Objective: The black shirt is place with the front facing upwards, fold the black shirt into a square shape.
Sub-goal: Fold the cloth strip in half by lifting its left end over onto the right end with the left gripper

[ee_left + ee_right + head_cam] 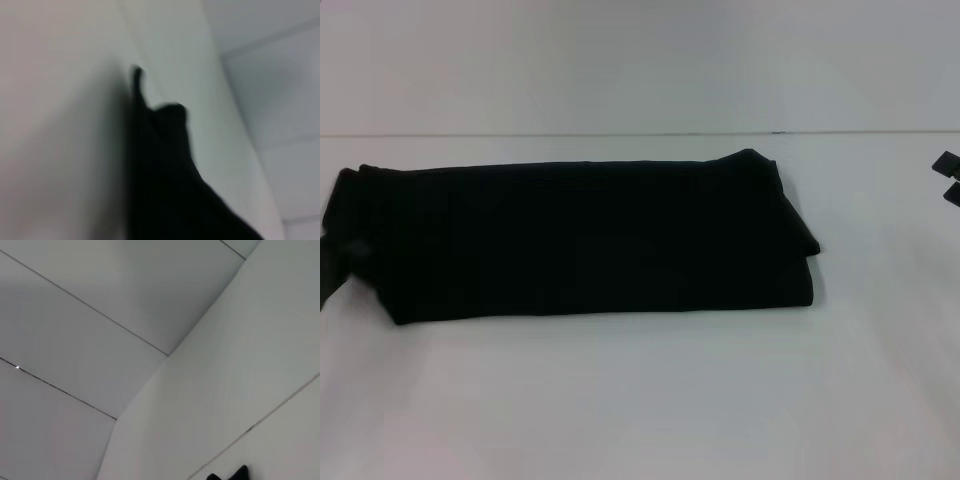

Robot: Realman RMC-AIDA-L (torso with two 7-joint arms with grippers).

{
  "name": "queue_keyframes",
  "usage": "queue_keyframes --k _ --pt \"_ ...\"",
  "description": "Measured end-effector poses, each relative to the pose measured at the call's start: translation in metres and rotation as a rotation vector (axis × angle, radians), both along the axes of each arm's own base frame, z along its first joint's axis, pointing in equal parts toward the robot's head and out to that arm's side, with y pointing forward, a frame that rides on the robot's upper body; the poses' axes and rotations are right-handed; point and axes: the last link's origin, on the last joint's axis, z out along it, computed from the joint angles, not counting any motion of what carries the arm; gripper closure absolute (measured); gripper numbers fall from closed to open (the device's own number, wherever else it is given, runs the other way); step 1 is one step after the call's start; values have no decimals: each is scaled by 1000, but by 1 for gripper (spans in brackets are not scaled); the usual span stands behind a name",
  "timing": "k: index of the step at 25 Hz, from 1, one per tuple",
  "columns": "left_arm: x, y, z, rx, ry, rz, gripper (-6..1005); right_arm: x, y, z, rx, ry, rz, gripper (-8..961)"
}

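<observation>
The black shirt (580,240) lies on the white table (640,400) folded into a long band running left to right, with no lettering showing. Its right end has a loose corner sticking out. My left gripper (334,262) is a dark blur at the shirt's left end, touching or right beside the fabric. The left wrist view shows black fabric (165,180) close up against the table. My right gripper (949,178) is at the far right edge of the head view, away from the shirt, with its two fingertips apart and nothing between them.
The table's back edge (620,134) meets a pale wall behind the shirt. White table surface stretches in front of the shirt and to its right. The right wrist view shows pale wall panels and a small dark shape (231,474) at its edge.
</observation>
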Motion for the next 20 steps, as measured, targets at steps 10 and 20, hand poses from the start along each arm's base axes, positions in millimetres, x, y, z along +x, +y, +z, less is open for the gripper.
queue_keyframes --k 10,20 --pt "90 48 -6 -26 -37 -337 985 0 -2 -3 -9 -7 11 332" --pt "209 81 -66 -210 12 -683 981 -2 -3 -9 -23 -1 22 339"
